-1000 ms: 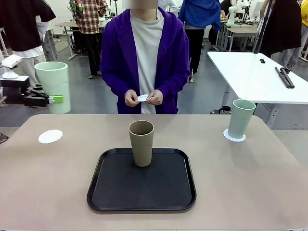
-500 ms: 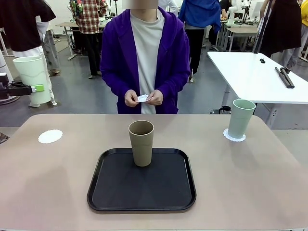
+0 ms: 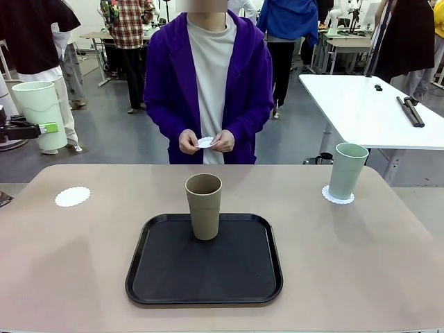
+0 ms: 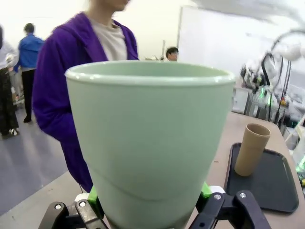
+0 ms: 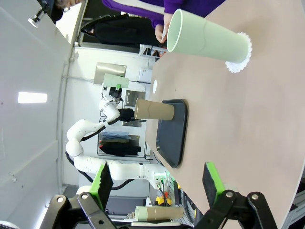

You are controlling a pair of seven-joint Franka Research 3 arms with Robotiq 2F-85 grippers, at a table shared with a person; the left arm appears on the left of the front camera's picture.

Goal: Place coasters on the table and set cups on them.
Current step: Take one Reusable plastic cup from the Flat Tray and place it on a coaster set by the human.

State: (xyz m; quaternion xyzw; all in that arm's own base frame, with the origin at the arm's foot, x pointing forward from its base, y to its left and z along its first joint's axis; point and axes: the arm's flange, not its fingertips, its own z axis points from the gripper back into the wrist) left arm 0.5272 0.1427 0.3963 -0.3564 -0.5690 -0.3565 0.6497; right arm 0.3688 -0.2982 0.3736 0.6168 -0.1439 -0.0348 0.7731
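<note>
Three tall tapered matte cups, all upright, mouths up, long axes vertical

Front view: tan-brown cup stands on the far half of the black rounded-corner tray, which lies mid beige-pink table. Right of and beyond the tray, a pale mint cup sits on a white scalloped coaster. Left of and beyond the tray lies a bare white scalloped coaster, nothing on it. Second mint cup is in the air, well left of the tray, farther left and higher than the bare coaster, pinched near its base by the left gripper.

Left wrist view adds the grip detail: left gripper clenched on the mint cup's lower body, green pads pressed on both sides, cup blocking most of the frame; tan cup and tray sit apart at the right.

Right wrist view, rolled sideways: right gripper released, jaws wide, nothing between them, hanging off the tray's right side with the coastered mint cup ahead of it. Far off past the tray, the left arm holds up its mint cup.

Person in a purple jacket stands beyond the tray at the far table edge, both hands together holding a small white piece, too small to identify. White table stands behind, right of the tray. Nothing stands between the held cup and the bare coaster
</note>
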